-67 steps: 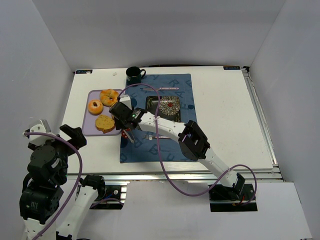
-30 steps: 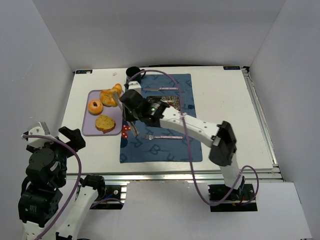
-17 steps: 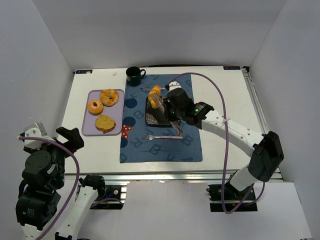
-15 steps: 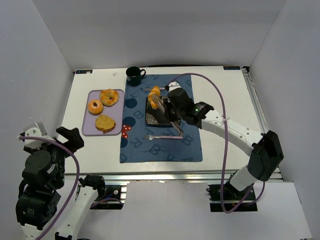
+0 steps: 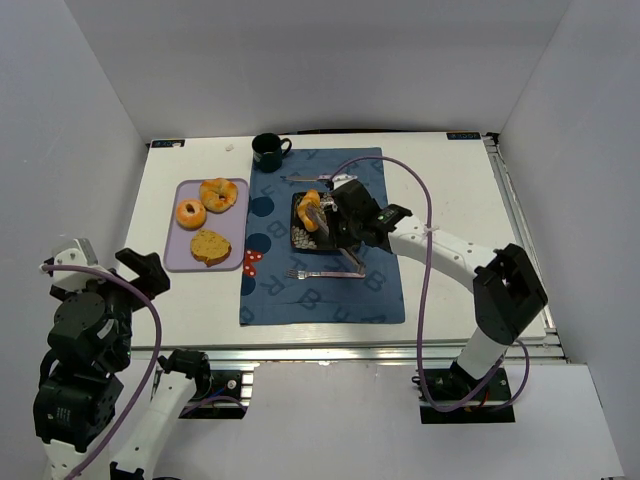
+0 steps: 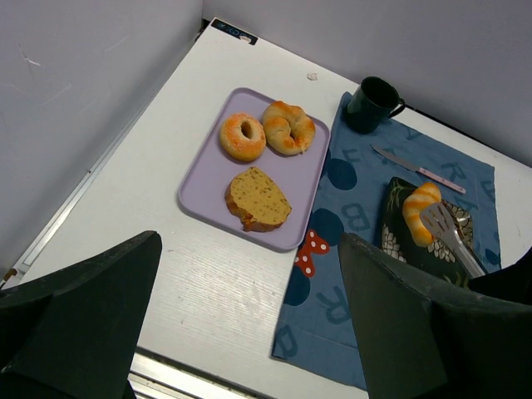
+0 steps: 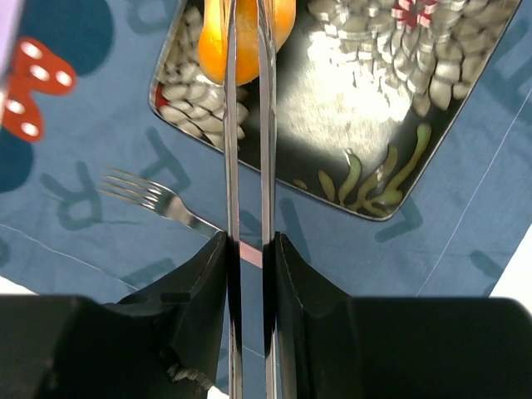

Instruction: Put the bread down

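- Your right arm (image 5: 445, 247): white links, black joints, broad dark fingers holding metal tongs (image 7: 231, 166).
- Your left arm (image 5: 85, 335): bulky black joints, broad dark fingers (image 6: 83, 316).
- Purple cables (image 5: 424, 300) loop along both of your arms.

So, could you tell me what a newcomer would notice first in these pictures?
The orange bread roll pinched in metal tongs, held by the right gripper over the dark patterned plate on the blue mat. Next, the lavender tray to its left with a doughnut, a twisted roll and a bread slice.
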Robot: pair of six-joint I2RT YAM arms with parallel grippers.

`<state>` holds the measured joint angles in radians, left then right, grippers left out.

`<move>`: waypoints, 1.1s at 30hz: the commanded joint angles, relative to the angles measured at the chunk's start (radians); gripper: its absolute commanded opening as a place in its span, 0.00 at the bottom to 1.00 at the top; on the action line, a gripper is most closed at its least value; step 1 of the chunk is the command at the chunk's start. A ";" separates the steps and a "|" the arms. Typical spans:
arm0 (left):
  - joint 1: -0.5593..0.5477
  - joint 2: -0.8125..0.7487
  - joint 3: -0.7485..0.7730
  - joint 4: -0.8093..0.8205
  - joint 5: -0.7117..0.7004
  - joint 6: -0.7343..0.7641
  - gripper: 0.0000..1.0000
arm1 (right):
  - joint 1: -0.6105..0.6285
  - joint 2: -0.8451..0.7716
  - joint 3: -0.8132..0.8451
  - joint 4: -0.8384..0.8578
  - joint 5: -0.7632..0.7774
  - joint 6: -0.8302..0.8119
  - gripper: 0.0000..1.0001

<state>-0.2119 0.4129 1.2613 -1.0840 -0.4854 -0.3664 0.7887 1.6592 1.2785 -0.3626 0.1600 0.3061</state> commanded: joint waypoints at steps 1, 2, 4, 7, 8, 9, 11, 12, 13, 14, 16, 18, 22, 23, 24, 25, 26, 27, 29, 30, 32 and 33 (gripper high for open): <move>-0.003 0.026 0.013 0.009 0.005 0.009 0.98 | -0.008 0.011 -0.014 0.059 -0.023 0.007 0.00; -0.003 0.027 0.012 0.010 0.004 0.011 0.98 | -0.009 0.014 -0.019 0.060 -0.025 0.010 0.00; -0.003 0.029 0.006 0.012 0.004 0.012 0.98 | -0.008 0.025 -0.022 0.063 -0.025 0.018 0.00; -0.003 0.029 0.003 0.009 0.004 0.012 0.98 | -0.008 0.034 -0.028 0.062 -0.019 0.022 0.12; -0.003 0.027 0.004 0.009 0.005 0.012 0.98 | -0.008 0.034 -0.031 0.063 -0.017 0.024 0.22; -0.003 0.027 0.004 0.007 0.004 0.012 0.98 | -0.009 0.031 -0.034 0.063 -0.014 0.024 0.30; -0.003 0.023 0.004 0.007 0.001 0.012 0.98 | -0.008 0.027 -0.038 0.060 -0.007 0.025 0.42; -0.003 0.020 0.003 0.007 -0.001 0.012 0.98 | -0.008 0.019 -0.038 0.059 -0.004 0.025 0.45; -0.003 0.020 0.003 0.006 -0.001 0.011 0.98 | -0.008 0.016 -0.039 0.056 0.004 0.027 0.46; -0.003 0.020 0.000 0.006 -0.002 0.011 0.98 | -0.008 0.010 -0.038 0.054 0.009 0.025 0.49; -0.003 0.018 -0.002 0.006 0.004 0.007 0.98 | -0.008 -0.007 -0.036 0.044 0.025 0.027 0.52; -0.003 0.015 -0.005 0.009 0.007 0.004 0.98 | -0.008 -0.025 -0.036 0.034 0.030 0.027 0.57; -0.003 0.015 -0.005 0.009 0.008 0.003 0.98 | -0.008 -0.061 -0.024 0.002 0.058 0.022 0.62; -0.003 0.015 -0.004 0.009 0.008 0.001 0.98 | -0.008 -0.068 -0.019 -0.004 0.062 0.019 0.63; -0.003 0.014 -0.003 0.009 0.008 0.000 0.98 | -0.008 -0.082 -0.015 -0.010 0.067 0.016 0.63; -0.003 0.015 -0.005 0.010 0.007 0.000 0.98 | -0.006 -0.091 -0.001 -0.025 0.073 0.016 0.63; -0.003 0.012 -0.007 0.012 0.008 -0.002 0.98 | -0.003 -0.096 0.007 -0.033 0.075 0.011 0.64; -0.003 0.012 -0.007 0.013 0.008 -0.003 0.98 | 0.000 -0.108 0.016 -0.042 0.078 0.004 0.64; -0.003 0.013 -0.008 0.016 0.008 -0.003 0.98 | 0.027 -0.118 0.050 -0.055 0.082 -0.007 0.65; -0.003 0.015 -0.007 0.016 0.007 -0.003 0.98 | 0.038 -0.115 0.064 -0.053 0.073 -0.013 0.65; -0.003 0.017 -0.008 0.021 0.004 -0.006 0.98 | 0.081 -0.080 0.128 -0.049 0.043 -0.015 0.65; -0.003 0.017 -0.008 0.025 0.002 -0.008 0.98 | 0.096 -0.061 0.152 -0.042 0.029 -0.016 0.66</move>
<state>-0.2115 0.4217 1.2556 -1.0767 -0.4854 -0.3676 0.8299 1.5883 1.3266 -0.4274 0.2180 0.3126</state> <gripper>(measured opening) 0.983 0.656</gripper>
